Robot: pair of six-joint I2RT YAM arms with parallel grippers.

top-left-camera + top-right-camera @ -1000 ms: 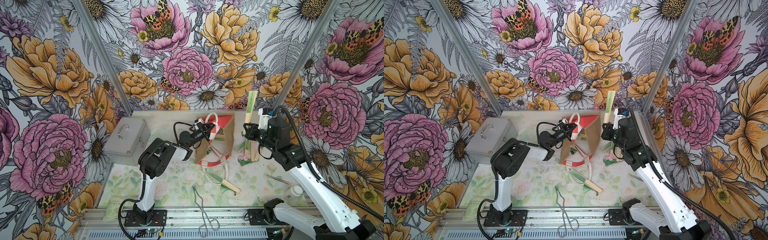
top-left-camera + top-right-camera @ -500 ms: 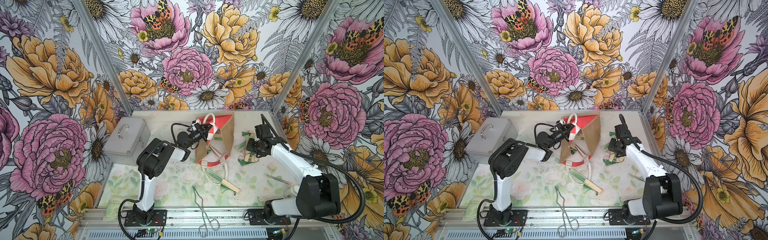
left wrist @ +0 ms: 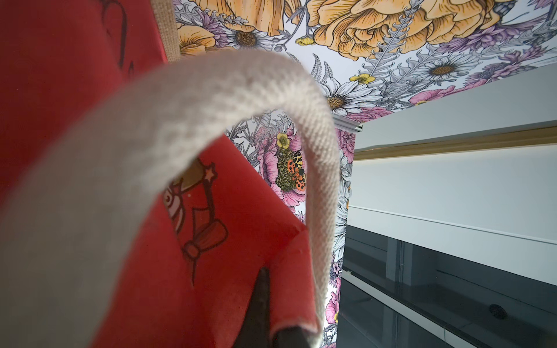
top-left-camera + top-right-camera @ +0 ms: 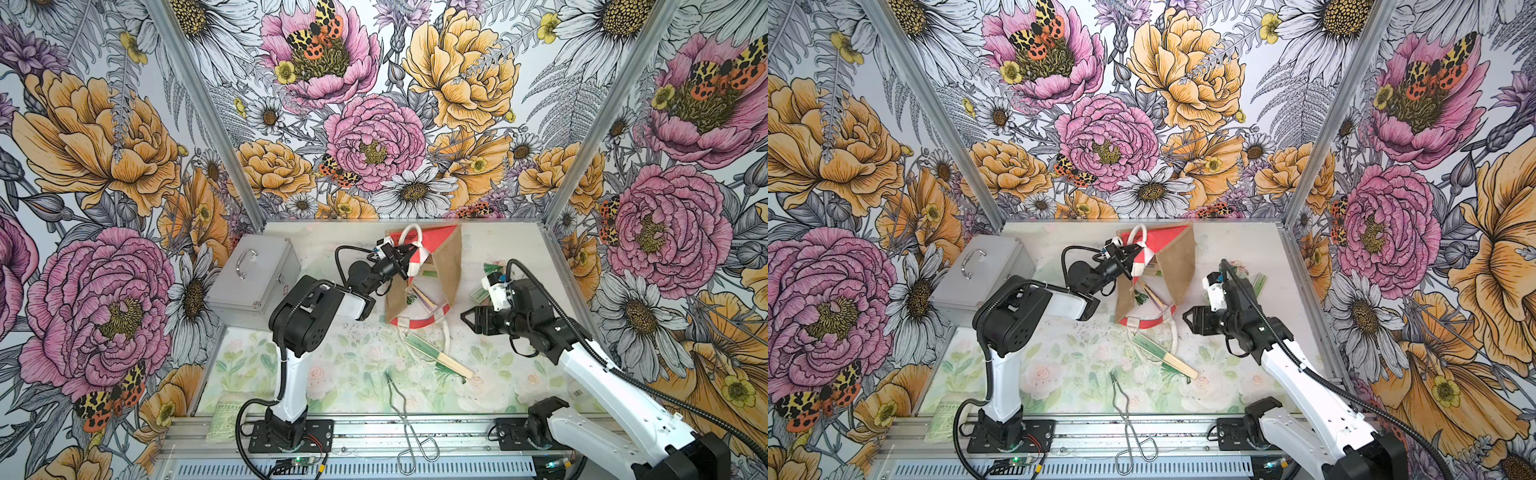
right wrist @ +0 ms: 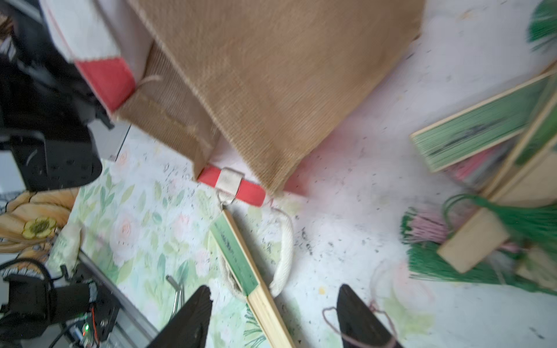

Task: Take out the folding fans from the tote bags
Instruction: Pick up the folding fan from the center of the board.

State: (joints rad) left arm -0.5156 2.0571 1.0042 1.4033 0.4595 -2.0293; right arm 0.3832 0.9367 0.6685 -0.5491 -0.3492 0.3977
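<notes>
The tote bag [image 4: 446, 266] [image 4: 1177, 266] is tipped on its side, mouth toward the front. My left gripper [image 4: 405, 255] [image 4: 1133, 251] is shut on its red-and-white rim beside the white rope handle [image 3: 316, 180]; red fabric [image 3: 75, 75] fills the left wrist view. Folding fans [image 4: 422, 293] [image 4: 1148, 297] show inside the bag. One green fan [image 4: 438, 357] [image 4: 1163, 353] [image 5: 238, 256] lies on the table in front of it, across the other rope handle. Several more fans [image 4: 482, 293] [image 5: 482, 126] are piled to the right. My right gripper [image 4: 467, 322] [image 4: 1187, 320] [image 5: 274, 288] hangs open and empty just right of the bag.
A grey metal case [image 4: 253, 274] stands at the back left, close to the left arm. Metal tongs [image 4: 401, 415] lie at the front edge in the middle. A green packet [image 4: 222, 419] sits at the front left corner. The cell's walls close in three sides.
The right gripper, which held a fan upright a second ago, lowered it onto the pile at right, opened, and has swung toward the bag. The left gripper has kept its hold.
</notes>
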